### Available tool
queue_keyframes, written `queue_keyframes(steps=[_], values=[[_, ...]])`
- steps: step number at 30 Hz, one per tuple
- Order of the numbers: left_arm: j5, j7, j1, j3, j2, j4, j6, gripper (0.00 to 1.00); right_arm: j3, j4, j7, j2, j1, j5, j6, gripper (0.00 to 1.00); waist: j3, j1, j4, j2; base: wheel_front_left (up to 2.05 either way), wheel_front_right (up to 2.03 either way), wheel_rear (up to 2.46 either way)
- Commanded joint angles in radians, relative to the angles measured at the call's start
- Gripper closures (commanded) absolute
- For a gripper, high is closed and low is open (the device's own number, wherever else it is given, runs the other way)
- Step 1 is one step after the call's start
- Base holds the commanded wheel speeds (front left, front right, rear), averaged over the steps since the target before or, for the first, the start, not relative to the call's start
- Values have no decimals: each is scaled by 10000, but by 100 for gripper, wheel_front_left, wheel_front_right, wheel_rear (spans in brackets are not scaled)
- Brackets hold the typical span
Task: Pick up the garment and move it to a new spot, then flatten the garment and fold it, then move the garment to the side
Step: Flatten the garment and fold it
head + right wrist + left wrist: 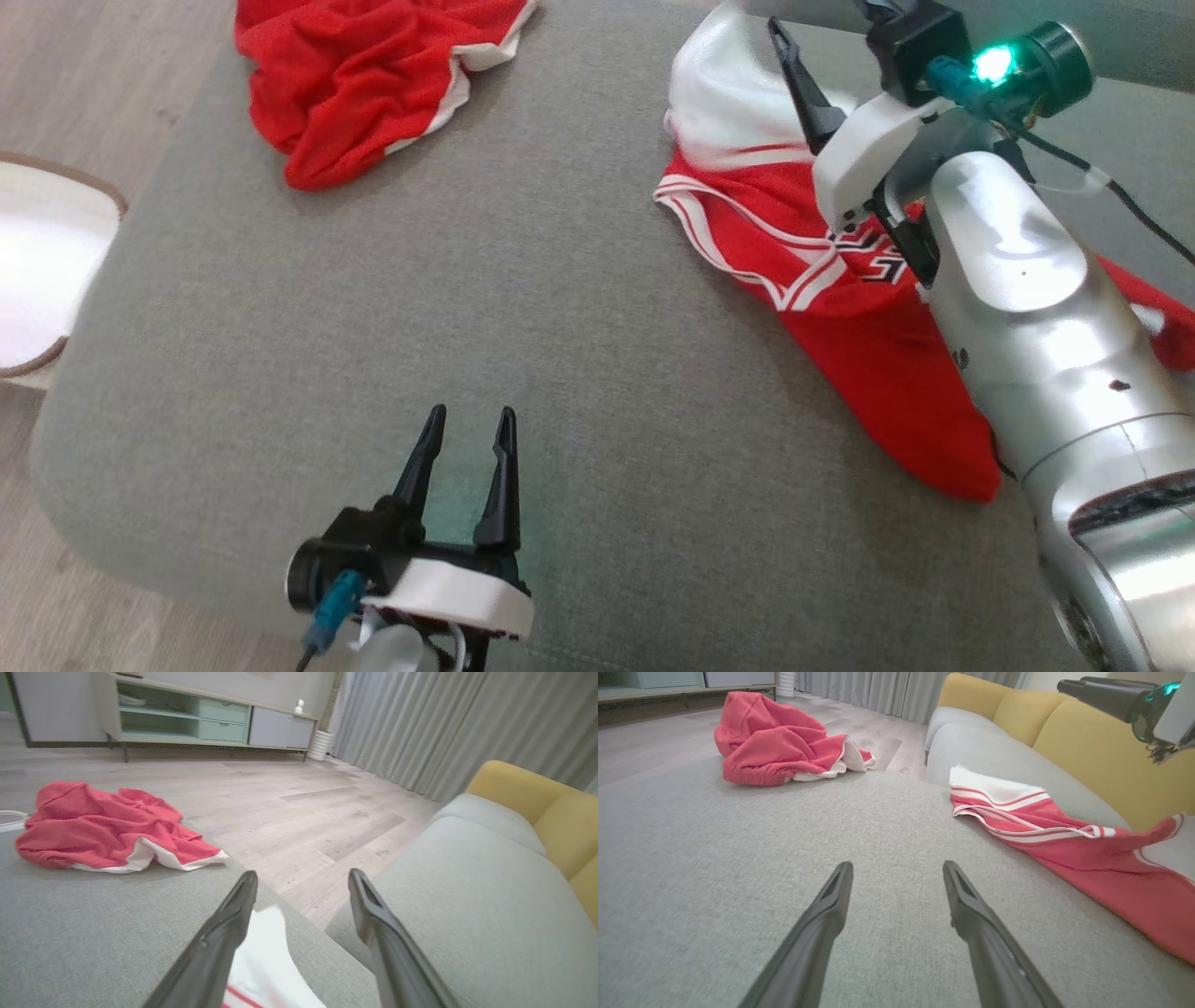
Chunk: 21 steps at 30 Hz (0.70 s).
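A red jersey (840, 317) with white stripes and a white end lies partly spread on the right of the grey cushion (523, 280). My right gripper (826, 37) hovers open over its white end (266, 961), nothing between the fingers. A second red garment (364, 75) with white trim sits crumpled at the cushion's far left corner. My left gripper (467, 420) stands open near the front edge, above bare fabric, well apart from both garments. From the left wrist, the jersey (1064, 844) lies to the right and the crumpled garment (780, 742) far ahead.
A yellow-backed sofa (1087, 742) with a grey seat (467, 896) adjoins the cushion on the right. Wooden floor (299, 793), a low cabinet (187, 718) and curtains (444, 723) lie beyond. A round white object (37, 271) sits on the floor at left.
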Motion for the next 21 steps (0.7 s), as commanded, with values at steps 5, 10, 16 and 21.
queue_keyframes(steps=[5,10,16,21], values=[[190,-96,-341,599,-60,-292,-51,0,-141,-221,-469,244,-427,337,-7,0,1,-1,-451,0,0,0,0],[317,-96,-207,958,34,-410,-31,0,-130,-411,-726,244,-72,787,-7,0,-356,-1,-1064,0,0,0,0],[396,-96,144,1283,215,-593,42,0,-191,-1041,-846,33,1225,1192,-7,0,-1010,-1,-1738,0,0,0,0],[368,-95,470,1404,367,-735,144,0,-16,-2138,-841,-760,2983,1526,-7,0,-1417,-1,-2123,0,0,0,0]])
